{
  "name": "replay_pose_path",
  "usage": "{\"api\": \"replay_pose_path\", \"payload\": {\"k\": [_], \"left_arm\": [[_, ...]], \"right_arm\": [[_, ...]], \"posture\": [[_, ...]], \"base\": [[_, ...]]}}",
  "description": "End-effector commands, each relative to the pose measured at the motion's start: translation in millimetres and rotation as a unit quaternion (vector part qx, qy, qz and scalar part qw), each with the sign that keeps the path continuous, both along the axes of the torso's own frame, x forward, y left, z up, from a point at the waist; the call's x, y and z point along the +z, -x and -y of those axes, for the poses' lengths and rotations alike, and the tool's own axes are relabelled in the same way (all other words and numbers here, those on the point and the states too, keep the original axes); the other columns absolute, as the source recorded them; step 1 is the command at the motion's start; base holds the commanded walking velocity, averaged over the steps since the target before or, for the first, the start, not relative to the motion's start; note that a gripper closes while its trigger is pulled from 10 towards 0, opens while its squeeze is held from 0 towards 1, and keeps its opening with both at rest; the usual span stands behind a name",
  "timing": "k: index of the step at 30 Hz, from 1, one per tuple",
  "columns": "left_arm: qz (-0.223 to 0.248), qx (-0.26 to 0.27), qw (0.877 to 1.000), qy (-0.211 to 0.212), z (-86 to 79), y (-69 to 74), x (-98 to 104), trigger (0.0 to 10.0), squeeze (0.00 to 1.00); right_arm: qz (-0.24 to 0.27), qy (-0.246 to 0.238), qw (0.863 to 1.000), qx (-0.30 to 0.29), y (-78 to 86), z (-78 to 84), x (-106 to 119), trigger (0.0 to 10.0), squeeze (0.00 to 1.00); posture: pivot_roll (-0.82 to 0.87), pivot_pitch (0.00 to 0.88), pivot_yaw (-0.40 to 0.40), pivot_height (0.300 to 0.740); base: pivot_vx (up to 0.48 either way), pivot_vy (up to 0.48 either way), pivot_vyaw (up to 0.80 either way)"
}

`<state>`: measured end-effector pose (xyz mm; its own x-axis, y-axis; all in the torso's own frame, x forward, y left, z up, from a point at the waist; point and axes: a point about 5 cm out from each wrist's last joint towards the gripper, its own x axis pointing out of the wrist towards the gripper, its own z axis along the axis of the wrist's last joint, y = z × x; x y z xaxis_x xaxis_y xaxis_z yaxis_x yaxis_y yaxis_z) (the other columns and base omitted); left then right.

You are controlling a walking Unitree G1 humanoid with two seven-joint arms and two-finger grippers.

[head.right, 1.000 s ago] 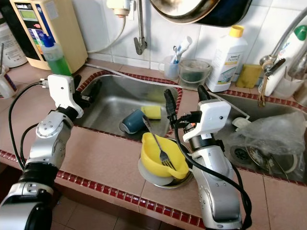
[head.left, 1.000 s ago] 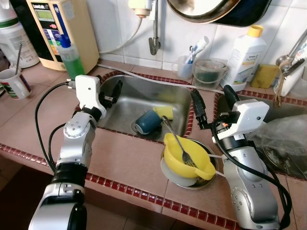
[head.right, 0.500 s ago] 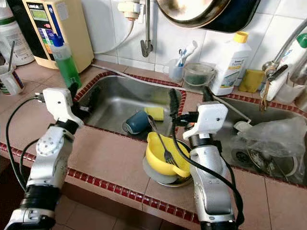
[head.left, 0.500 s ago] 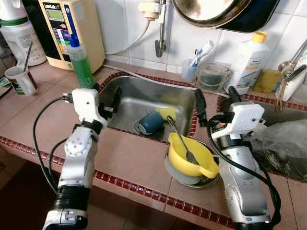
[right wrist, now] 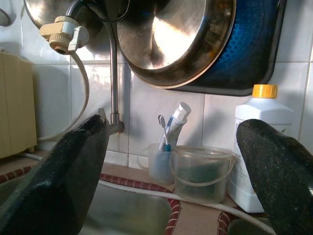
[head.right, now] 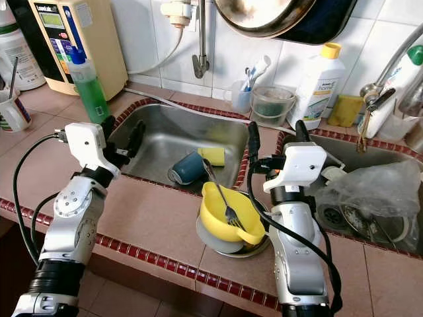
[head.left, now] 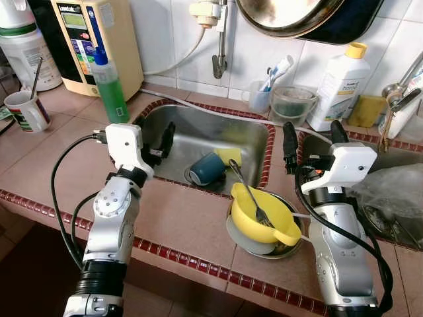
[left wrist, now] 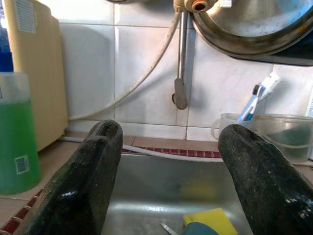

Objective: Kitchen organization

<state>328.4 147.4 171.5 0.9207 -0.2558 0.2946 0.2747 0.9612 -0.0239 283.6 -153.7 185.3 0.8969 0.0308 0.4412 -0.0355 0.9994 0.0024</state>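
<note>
A yellow bowl (head.left: 254,218) with a fork (head.left: 248,191) in it rests on a metal plate (head.left: 236,239) on the tiled counter, in front of the steel sink (head.left: 198,125). Inside the sink a dark blue cup (head.left: 205,168) lies on its side next to a yellow sponge (head.left: 228,155). My left gripper (head.left: 155,132) is open above the sink's left rim and holds nothing; its wrist view looks over the sponge (left wrist: 208,218). My right gripper (head.left: 314,135) hangs open and empty over the tiled strip between the two sinks, behind the bowl.
A green soap bottle (head.left: 110,89), a beige water unit (head.left: 99,39) and a mug (head.left: 26,111) stand at the back left. A toothbrush cup (head.left: 262,98), a clear tub (head.left: 291,102) and a white bottle (head.left: 337,89) line the wall. A plastic bag (head.left: 390,188) lies in the right sink.
The head camera view has barely changed. My right gripper has moved a little to the right, away from the sink. Both grippers stay open.
</note>
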Motion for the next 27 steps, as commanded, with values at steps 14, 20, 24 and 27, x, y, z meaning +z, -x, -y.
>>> {"api": "replay_pose_path", "payload": {"k": [14,20,24,27], "left_arm": [[-0.006,-0.016,1.000,0.019,1.0,5.8,2,10.0,0.00],[-0.008,-0.019,1.000,0.022,1.9,6.4,3,10.0,0.00],[-0.008,-0.021,1.000,0.021,1.6,6.7,3,10.0,0.00],[-0.010,-0.021,1.000,0.021,0.5,6.9,3,10.0,0.00]], "right_arm": [[-0.002,0.003,1.000,-0.001,-0.9,2.5,-3,10.0,0.00],[-0.004,-0.001,1.000,-0.015,-0.7,6.7,-5,10.0,0.00],[-0.008,-0.004,0.999,-0.035,1.9,14.1,-7,10.0,0.00],[-0.011,-0.004,0.999,-0.044,3.8,18.4,-9,10.0,0.00]], "posture": [[-0.01,0.000,0.003,0.740],[-0.01,0.000,0.001,0.740],[-0.01,0.000,0.001,0.740],[-0.01,0.000,0.002,0.740]], "base": [[0.000,0.000,0.00],[0.000,0.000,0.00],[0.000,0.000,0.00],[-0.081,0.000,0.00]]}}
